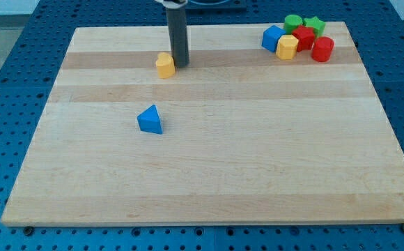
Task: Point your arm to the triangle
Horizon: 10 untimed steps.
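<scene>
My tip is resting on the tabletop toward the far side, a little left of centre; the dark rod above it is standing upright and running out of the view's top; the arm is carrying no claw at all, only this rod, so nothing is opening or closing here. Just to the left of my tip a small yellow block is sitting, close beside the rod and perhaps touching it, though I cannot tell for certain; its shape is hard to make out.

Nearer to the camera and slightly further left, the blue triangle is lying alone on the wood, well apart from my tip, with the yellow block between the two on the far side.

At the far right corner a cluster of blocks is crowding together: a blue cube-like block at the cluster's left; a second yellow block just beside it; a red block behind that; a red cylinder at the right; a green cylinder and a green star-like block at the far edge.

The tabletop is lying on a blue perforated surface.
</scene>
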Tool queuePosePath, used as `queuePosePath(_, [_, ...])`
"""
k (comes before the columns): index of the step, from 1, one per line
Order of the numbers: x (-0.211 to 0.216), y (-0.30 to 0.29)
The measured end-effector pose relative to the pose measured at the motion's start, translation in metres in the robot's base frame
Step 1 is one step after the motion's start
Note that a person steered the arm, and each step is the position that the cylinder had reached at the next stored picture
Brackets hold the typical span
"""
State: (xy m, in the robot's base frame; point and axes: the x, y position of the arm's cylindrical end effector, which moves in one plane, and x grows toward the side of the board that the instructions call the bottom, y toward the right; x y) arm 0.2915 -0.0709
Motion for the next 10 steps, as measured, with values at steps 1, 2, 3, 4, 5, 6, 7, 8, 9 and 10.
queuePosePath(1, [-0.023, -0.034])
queuePosePath(2, [-0.023, -0.033])
queuePosePath(3, [-0.002, 0.022])
queuePosePath(4, [0.04, 0.031])
queuePosePath(5, [0.067, 0.01])
queuePosePath(6, [0.068, -0.021])
queuePosePath(7, [0.055, -0.051])
queuePosePath(8, [0.045, -0.084])
queuePosePath(9, [0.076, -0.102])
queuePosePath(10, [0.158, -0.112])
